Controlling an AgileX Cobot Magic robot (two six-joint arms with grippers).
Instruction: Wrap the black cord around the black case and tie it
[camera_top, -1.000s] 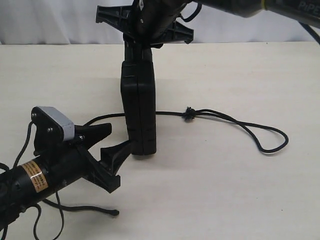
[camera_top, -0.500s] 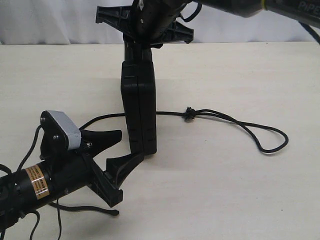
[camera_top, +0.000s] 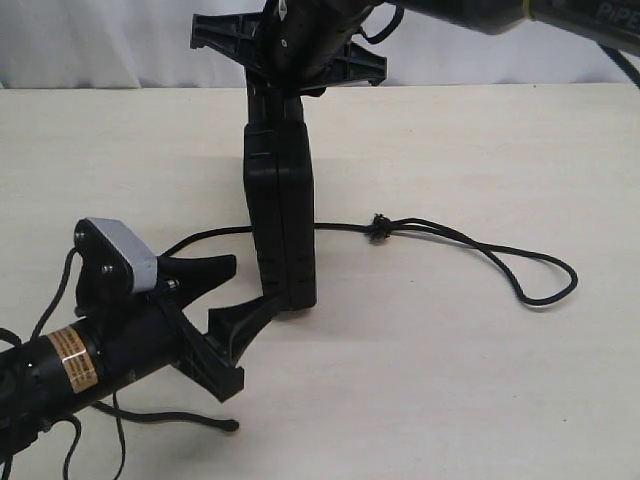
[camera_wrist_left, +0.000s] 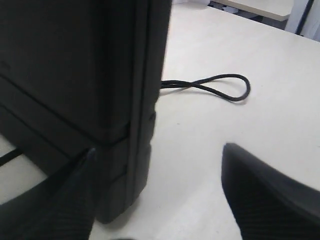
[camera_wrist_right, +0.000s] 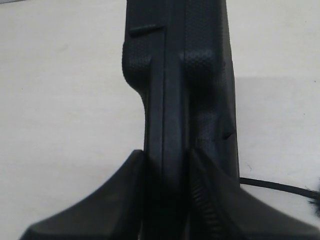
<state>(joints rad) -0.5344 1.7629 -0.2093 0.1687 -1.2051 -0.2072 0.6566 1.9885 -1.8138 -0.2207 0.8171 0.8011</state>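
Note:
The black case (camera_top: 280, 200) hangs on end above the table, and my right gripper (camera_top: 285, 85) is shut on its top edge from above. In the right wrist view the case (camera_wrist_right: 185, 75) fills the space between the two fingers of that gripper (camera_wrist_right: 167, 200). The black cord (camera_top: 450, 232) lies on the table, passes behind the case and has a knot and a long loop to the right. My left gripper (camera_top: 245, 290) is open by the case's lower left corner, its lower finger close against the case. In the left wrist view the case (camera_wrist_left: 75, 75) hangs beside one finger of that gripper (camera_wrist_left: 160, 195), with the cord loop (camera_wrist_left: 220, 87) beyond.
A thin black strand with a small end (camera_top: 230, 425) lies on the table under the left arm (camera_top: 90, 360). The table's far edge (camera_top: 500, 86) meets a white backdrop. The right arm (camera_top: 470, 15) reaches in along the top.
My left gripper has shifted slightly right and down toward the case's lower corner, still open. The case and the right gripper have barely moved.

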